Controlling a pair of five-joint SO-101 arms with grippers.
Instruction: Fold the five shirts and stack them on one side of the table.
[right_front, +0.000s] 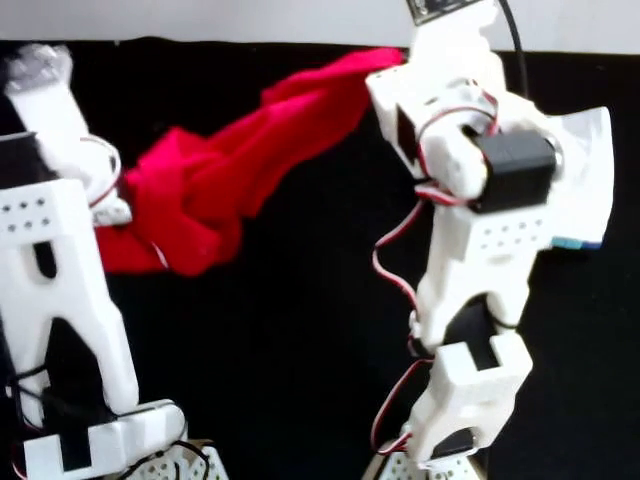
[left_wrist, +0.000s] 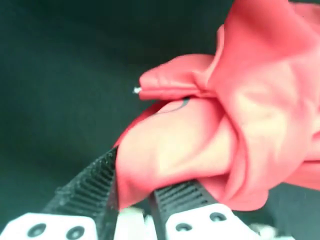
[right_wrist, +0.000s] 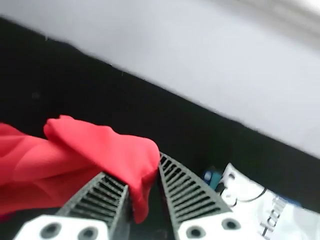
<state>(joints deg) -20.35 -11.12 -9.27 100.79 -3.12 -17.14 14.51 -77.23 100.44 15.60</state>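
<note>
Red shirt (right_front: 215, 190) strung btwn both arms over black counter (right_front: 290, 330), left tool (left_wrist: 134, 197) clamped on bunched end, right tool (right_wrist: 137, 175) pinching opp. end

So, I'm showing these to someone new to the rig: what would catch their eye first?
The red shirt, bright against the black table, is stretched between the two arms. The left gripper is shut on one end; the right gripper pinches the other end near the table's far edge.
</note>
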